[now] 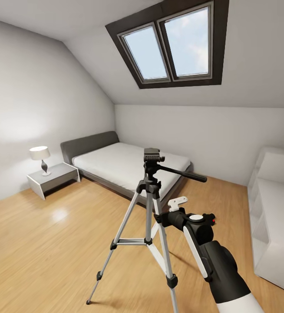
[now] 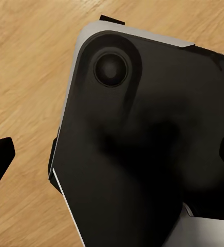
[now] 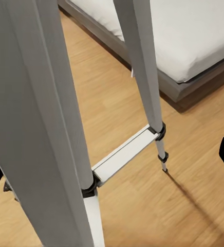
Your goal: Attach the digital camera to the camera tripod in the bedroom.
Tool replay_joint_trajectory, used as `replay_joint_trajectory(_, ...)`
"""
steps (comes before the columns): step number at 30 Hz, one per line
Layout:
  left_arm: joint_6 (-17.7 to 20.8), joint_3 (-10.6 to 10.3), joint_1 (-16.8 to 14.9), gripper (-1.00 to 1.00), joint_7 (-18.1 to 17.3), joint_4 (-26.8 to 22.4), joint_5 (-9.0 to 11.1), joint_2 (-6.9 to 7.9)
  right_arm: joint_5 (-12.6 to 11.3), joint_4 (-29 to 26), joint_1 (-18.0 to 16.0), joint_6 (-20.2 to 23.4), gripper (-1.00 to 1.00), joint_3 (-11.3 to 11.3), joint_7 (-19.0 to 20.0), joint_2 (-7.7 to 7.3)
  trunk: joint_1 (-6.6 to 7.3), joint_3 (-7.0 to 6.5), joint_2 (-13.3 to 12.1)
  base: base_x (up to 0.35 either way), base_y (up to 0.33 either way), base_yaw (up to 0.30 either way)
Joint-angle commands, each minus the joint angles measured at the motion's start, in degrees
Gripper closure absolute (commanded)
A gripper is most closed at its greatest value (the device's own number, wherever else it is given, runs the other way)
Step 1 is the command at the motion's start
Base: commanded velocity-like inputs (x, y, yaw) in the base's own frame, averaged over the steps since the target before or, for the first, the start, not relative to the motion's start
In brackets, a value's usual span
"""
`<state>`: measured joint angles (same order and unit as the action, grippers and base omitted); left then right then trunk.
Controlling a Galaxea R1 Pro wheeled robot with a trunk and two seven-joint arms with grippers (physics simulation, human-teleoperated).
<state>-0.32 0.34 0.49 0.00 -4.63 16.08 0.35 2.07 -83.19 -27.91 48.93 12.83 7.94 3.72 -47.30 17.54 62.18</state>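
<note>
The camera tripod stands on the wood floor in the middle of the bedroom, in front of the bed, its dark head bare and the black pan handle pointing right. My right gripper hangs open at the upper legs, below the head. In the right wrist view the silver legs and a brace are very close, with one leg between the fingers. A small black shape with a red dot, apparently the digital camera, peeks out behind my right wrist. My left gripper is open over a dark part of my own body.
A grey bed with a white mattress stands behind the tripod. A grey nightstand with a lamp is at the left wall. White shelving lines the right wall. Bare wood floor spreads to the front left.
</note>
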Motion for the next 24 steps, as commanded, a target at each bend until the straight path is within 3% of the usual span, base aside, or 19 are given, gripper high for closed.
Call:
replay_joint_trajectory(1,-0.03,0.01,0.04,-1.00,0.00,-0.11,0.27,0.00,0.24,-0.04,-0.04,0.27,-1.00,-0.01,0.36,0.05,-0.01,0.06,0.04,0.000,0.000,0.000)
replay_joint_trajectory(24,-0.03,0.01,0.04,-1.00,0.00,-0.11,0.27,0.00,0.22,-0.04,-0.04,0.28,-1.00,0.00,1.37,0.18,-0.01,0.06,0.04,0.000,0.000,0.000)
